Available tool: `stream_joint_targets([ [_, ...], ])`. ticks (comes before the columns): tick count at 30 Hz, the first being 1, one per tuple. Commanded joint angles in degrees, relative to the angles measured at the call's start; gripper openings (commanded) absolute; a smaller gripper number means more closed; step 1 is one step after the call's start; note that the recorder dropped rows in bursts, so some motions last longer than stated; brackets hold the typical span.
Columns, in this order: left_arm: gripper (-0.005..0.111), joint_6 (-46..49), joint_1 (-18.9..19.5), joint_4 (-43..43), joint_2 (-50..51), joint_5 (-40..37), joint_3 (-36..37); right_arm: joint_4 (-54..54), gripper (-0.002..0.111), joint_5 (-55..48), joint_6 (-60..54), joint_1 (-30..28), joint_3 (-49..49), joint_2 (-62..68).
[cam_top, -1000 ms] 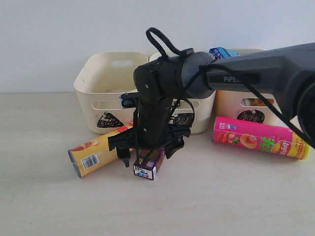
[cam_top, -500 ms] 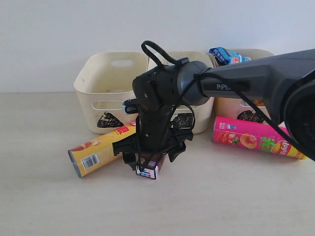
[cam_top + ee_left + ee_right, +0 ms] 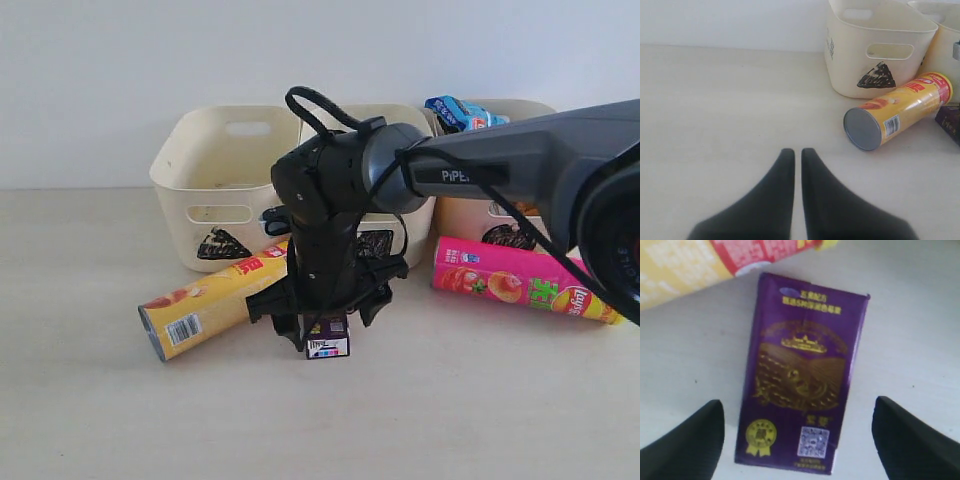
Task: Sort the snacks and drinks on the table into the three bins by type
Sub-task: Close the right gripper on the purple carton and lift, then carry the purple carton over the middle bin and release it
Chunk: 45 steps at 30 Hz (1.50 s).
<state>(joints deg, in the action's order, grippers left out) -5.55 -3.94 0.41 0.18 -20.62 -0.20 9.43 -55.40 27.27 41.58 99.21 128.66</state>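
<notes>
lowered and shifted slightly rightward since the earlier frames, the right claw [image 3: 325,325] is now set over the dark purple carton [image 3: 328,346], which has itself been carried rightward and appears to have been turned. far to the left of that claw, the left claw [image 3: 796,155] is held well above the worktop [image 3: 100,400], pressed shut with nothing in it. just left of the right claw, the yellow chip tube [image 3: 205,308] is laid on its side, its red-labelled end close to the carton's far end. the carton is laid flat on the worktop between the right claw's fingers [image 3: 695,440], which are spread wide, with a gap left on each side; nothing is gripped yet. well to the right of the claw, the pink tube [image 3: 525,280] is laid on its side. the carton is judged to be stiff card, fairly light, glossy, and liable to be dented if squeezed hard. hold is best taken across its two long narrow sides near the middle, so that tipping is avoided.
</notes>
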Motion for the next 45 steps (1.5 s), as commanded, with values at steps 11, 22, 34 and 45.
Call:
stream_joint_targets([
  [11, 0.004, -0.5, 0.2, 0.3, -0.2, 0.0, 0.2, 1.6, 0.07, 4.1, -0.8, -0.5, 0.1, 0.3],
  [22, 0.004, -0.5, 0.2, 0.3, -0.2, 0.0, 0.2, 1.6, 0.049, 6.6, -0.6, -0.5, 0.1, 3.2],
  [34, 0.004, -0.5, 0.2, 0.3, -0.2, 0.0, 0.2, 3.2, 0.0, 2.6, -0.2, -0.5, 0.1, 2.6],
  [45, 0.004, -0.5, 0.2, 0.3, -0.2, 0.0, 0.2, 3.4, 0.0, -8.7, -11.8, -0.4, 0.1, -10.6],
])
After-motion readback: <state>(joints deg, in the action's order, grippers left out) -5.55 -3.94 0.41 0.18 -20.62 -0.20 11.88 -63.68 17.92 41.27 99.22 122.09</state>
